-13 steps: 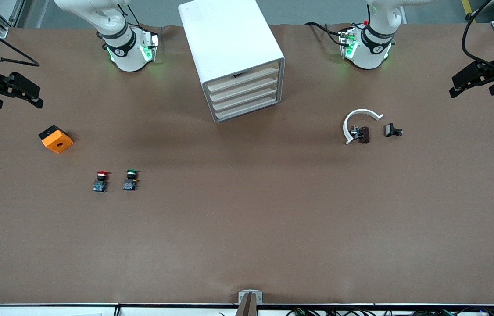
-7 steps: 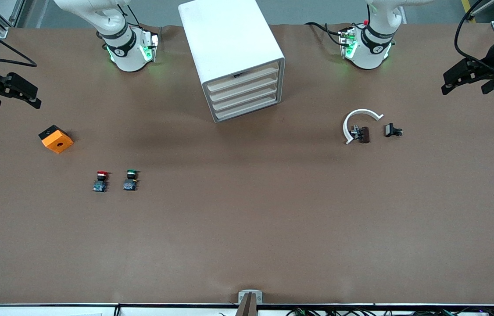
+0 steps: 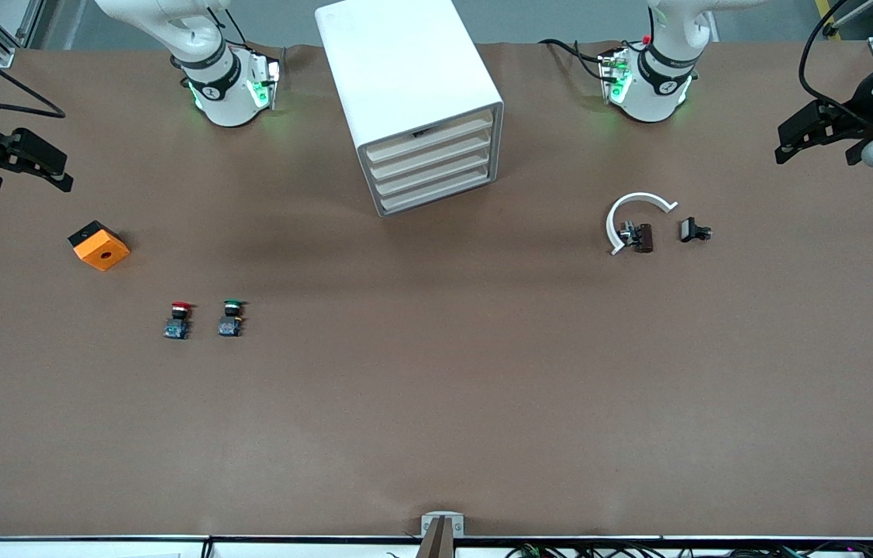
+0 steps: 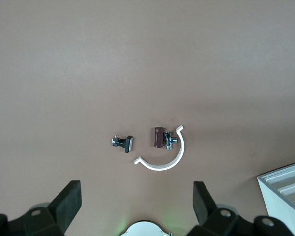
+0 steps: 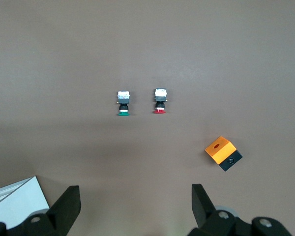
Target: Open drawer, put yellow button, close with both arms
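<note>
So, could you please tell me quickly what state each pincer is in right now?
Left pincer: open, holding nothing.
Right pincer: open, holding nothing.

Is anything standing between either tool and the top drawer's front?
Nothing visible does. The drawer sits shut in its cabinet. The left tool and right tool hang open over their own ends of the table, with no object between. The yellow button shows.

Brown table (image 3: 436, 403) carries: white cabinet (image 3: 405, 85) top centre; yellow button (image 3: 99, 246), red button (image 3: 178, 319) and green button (image 3: 231, 317) lower in frame; white curved piece (image 3: 633, 209), 2 small dark parts (image 3: 642, 236).
</note>
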